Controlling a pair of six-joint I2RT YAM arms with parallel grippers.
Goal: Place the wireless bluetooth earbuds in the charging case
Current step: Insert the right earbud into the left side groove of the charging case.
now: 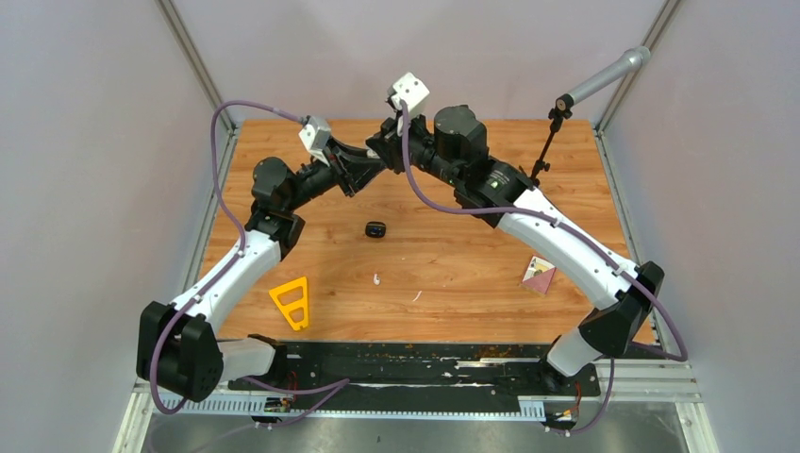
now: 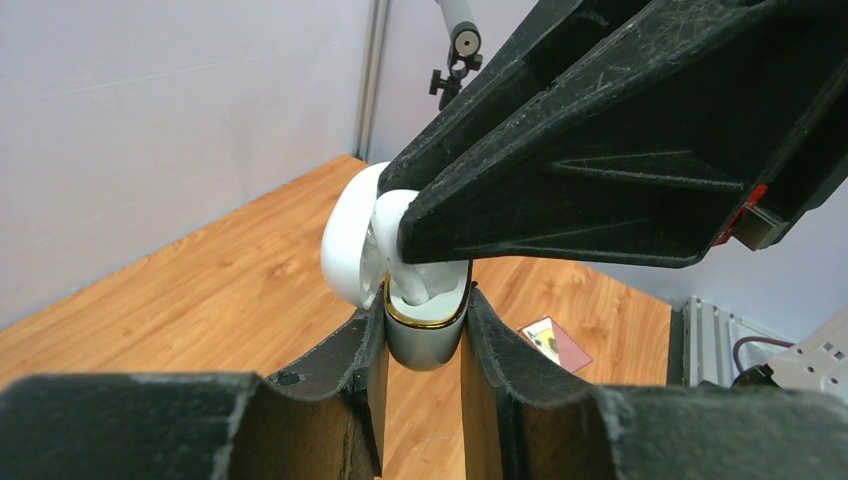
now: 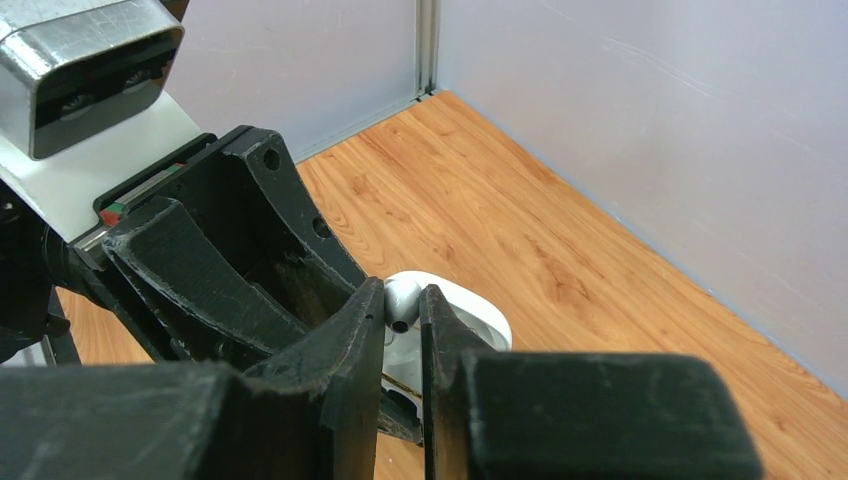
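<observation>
My left gripper is shut on a white charging case with a gold rim. It holds the case upright above the table, with the lid swung open to the left. My right gripper is shut on a white earbud and holds it at the case's open mouth. The earbud also shows in the left wrist view. In the top view the two grippers meet at the back centre, and the case is hidden there. Another white earbud lies on the table. A black case sits mid-table.
A yellow triangular piece lies front left. A small card lies right, also in the left wrist view. A thin white sliver lies near the centre. A microphone stand is at the back right. Walls enclose the wooden table.
</observation>
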